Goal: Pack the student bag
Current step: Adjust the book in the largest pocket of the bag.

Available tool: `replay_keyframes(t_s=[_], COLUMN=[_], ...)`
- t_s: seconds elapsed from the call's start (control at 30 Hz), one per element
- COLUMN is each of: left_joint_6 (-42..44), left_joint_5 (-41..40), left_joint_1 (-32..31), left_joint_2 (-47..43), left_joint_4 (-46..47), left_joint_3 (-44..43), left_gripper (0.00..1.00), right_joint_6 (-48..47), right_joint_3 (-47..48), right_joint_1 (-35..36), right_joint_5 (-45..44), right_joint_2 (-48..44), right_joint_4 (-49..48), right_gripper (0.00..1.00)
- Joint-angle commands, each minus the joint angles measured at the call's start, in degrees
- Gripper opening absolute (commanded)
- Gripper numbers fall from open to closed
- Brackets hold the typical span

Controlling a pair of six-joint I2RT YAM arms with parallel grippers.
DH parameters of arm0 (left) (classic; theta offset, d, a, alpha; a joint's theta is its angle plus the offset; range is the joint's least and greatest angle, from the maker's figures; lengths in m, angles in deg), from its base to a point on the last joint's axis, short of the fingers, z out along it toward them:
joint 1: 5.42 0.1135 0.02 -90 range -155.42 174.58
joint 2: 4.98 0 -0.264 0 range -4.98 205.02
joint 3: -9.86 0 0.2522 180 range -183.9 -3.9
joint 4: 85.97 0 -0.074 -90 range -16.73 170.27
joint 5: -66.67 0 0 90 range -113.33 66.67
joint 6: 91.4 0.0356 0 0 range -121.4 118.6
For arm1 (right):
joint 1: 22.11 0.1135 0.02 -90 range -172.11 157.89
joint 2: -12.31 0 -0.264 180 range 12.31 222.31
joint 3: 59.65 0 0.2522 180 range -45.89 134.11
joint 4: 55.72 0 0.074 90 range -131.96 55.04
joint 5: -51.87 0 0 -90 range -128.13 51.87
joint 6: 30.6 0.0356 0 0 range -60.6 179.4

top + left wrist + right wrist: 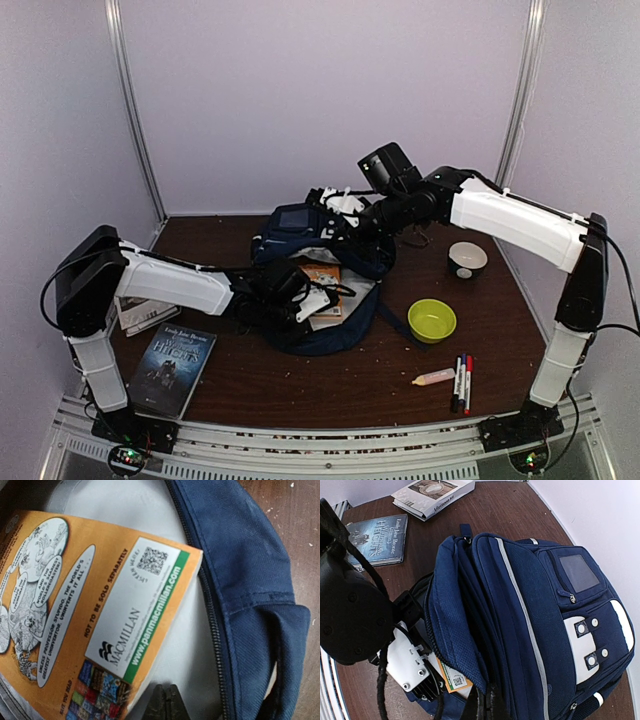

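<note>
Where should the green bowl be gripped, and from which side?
Grip the green bowl by its rim, coming straight down from above, one finger inside and one outside. It stands upright with its mouth open on the table, and its round wall looks too wide to span.

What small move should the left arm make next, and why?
Probably draw the left gripper back out of the student bag: its jaws are shut on nothing, the orange book already lies inside on the grey lining, and the dark book waits on the table.
</note>
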State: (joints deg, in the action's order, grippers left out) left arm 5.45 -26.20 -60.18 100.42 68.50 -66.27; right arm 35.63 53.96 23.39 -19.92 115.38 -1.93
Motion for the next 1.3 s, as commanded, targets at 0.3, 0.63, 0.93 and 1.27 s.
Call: replay_keyframes(t_s=[0.3, 0.63, 0.93, 1.27], left_joint_6=[3.4, 4.1, 4.8, -3.9], left_joint_5=[-16.0, -22.4, -18.7, -21.7], left_joint_1=[0.7, 3.5, 0.0, -7.7], left_joint_2=[8.7, 11.7, 0.8, -19.0], left_joint_4=[0.9, 1.7, 4.5, -4.9], left_joint_3=[-9.8, -13.7, -4.9, 5.2], left_gripper=[0.00, 0.00, 0.00, 0.19], right_joint_6=[0.4, 0.1, -0.2, -0.3], right_joint_3=[0.7, 0.3, -0.3, -0.6], right_joint_1=[-0.7, -0.6, -1.0, -1.7], right_joint_5=[0.5, -0.1, -0.5, 0.0], right_joint_2=[-0.3, -0.4, 0.6, 2.3], right_joint_4=[-2.4, -2.6, -2.8, -3.2], right_gripper=[0.00, 0.00, 0.00, 0.00])
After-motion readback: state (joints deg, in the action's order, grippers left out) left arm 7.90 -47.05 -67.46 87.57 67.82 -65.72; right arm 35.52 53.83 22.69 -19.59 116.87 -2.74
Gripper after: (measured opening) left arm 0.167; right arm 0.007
